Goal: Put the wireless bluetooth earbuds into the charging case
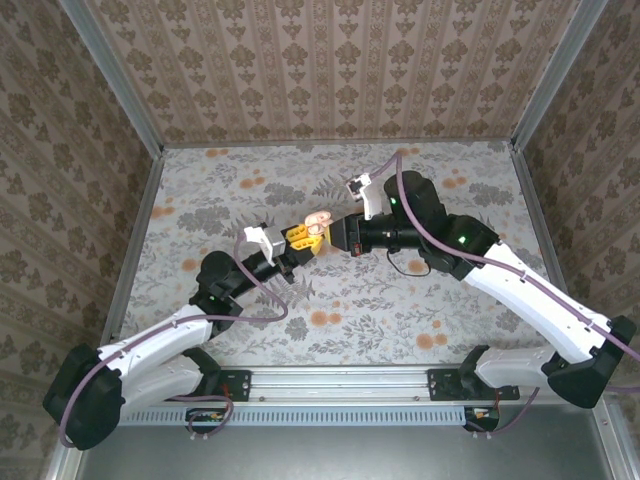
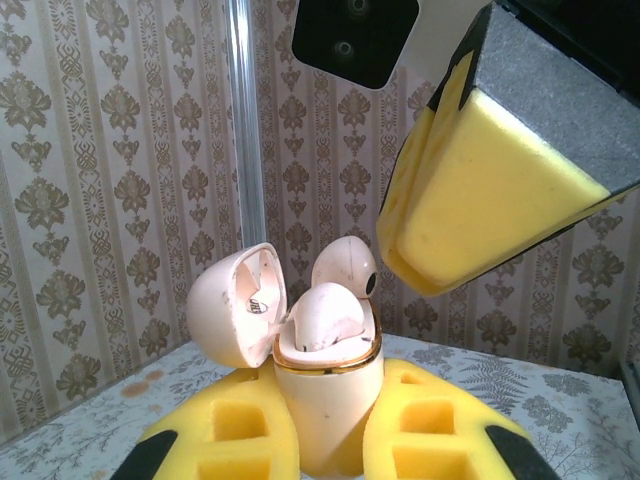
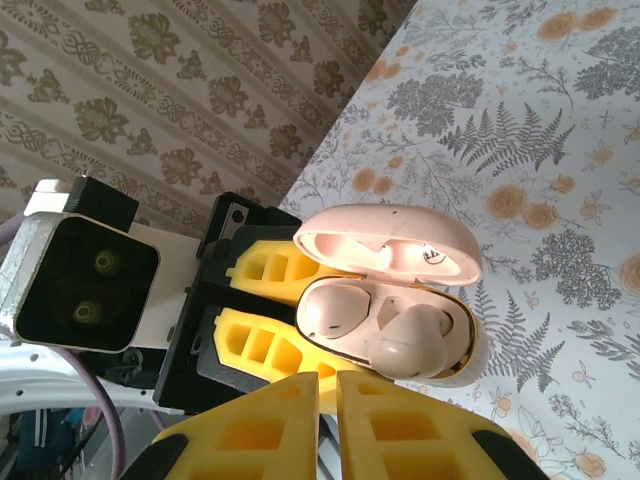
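The white charging case [image 2: 325,420] stands upright between my left gripper's [image 2: 322,378] yellow foam fingers, which are shut on its body. Its lid [image 2: 232,305] hangs open to the left. One earbud [image 3: 335,305] lies low in its socket. The other earbud [image 3: 410,342] sits in the neighbouring socket with its rounded head standing proud of the gold rim. My right gripper [image 3: 328,385] is shut with nothing in it, its tips just short of the case's open mouth. From above, the case [image 1: 318,221] is held over the middle of the table, between both grippers.
The floral tablecloth [image 1: 400,300] covers the table, with patterned walls on three sides and a metal post [image 2: 245,120] at the back corner. The right gripper's foam finger [image 2: 480,200] hangs close above the case. The left arm's wrist camera block [image 3: 85,285] is beside the case.
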